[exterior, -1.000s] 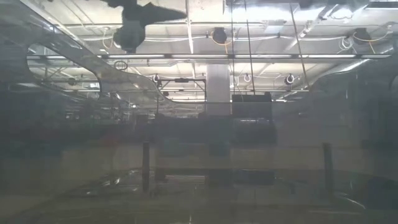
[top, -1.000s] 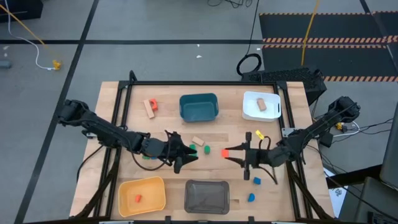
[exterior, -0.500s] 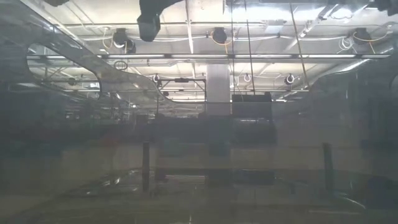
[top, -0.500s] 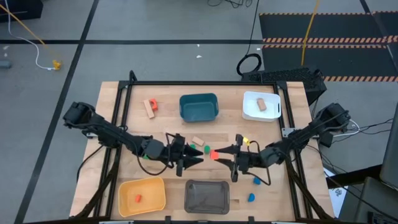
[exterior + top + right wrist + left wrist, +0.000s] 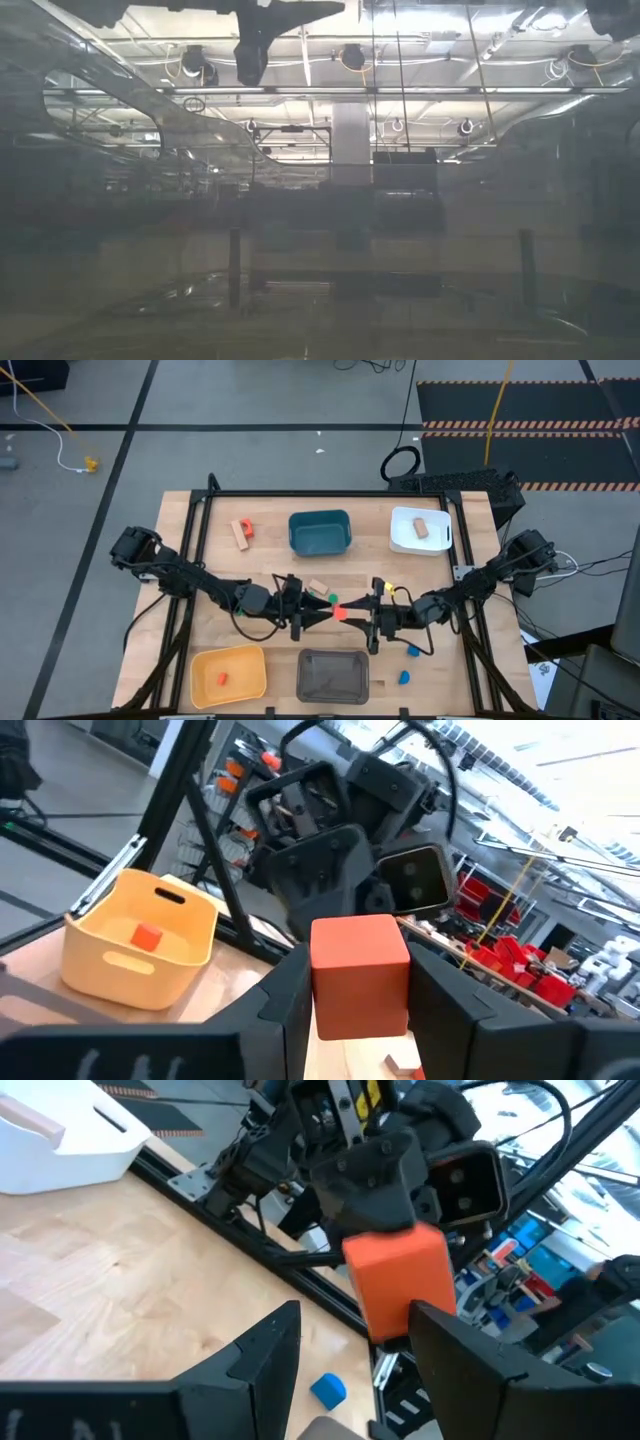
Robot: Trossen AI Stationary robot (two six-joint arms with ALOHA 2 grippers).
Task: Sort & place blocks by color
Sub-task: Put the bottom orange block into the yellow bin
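A red-orange block (image 5: 340, 611) hangs above the table's middle, in my right gripper (image 5: 347, 612), which is shut on it. My left gripper (image 5: 322, 614) is open and faces it from the left. In the left wrist view its fingers (image 5: 262, 1356) stand on either side of the block (image 5: 395, 1275); whether they touch it I cannot tell. A tan block (image 5: 318, 586) and a green block (image 5: 330, 600) lie on the table just beyond. Two blue blocks (image 5: 412, 651) lie near the right arm. A red-orange and tan pair (image 5: 240, 532) lies far left. My right gripper pinches the red-orange block (image 5: 358, 970) between its two fingers (image 5: 288, 1000), which lie on the block's two opposite side faces (image 5: 322, 982). The fingers come level from the table's right, pointing left. The block is lifted clear of the table and sits upright.
A teal bin (image 5: 320, 546) and a white bin (image 5: 404, 538) holding a tan block (image 5: 421, 527) stand at the far side. A yellow bin (image 5: 240, 658) holding a red-orange block (image 5: 221, 679) and a grey bin (image 5: 333, 657) stand at the near edge.
My right gripper has carried the red-orange block toward the table's left. My left gripper has moved right toward it, so the two grippers now meet tip to tip over the table's middle.
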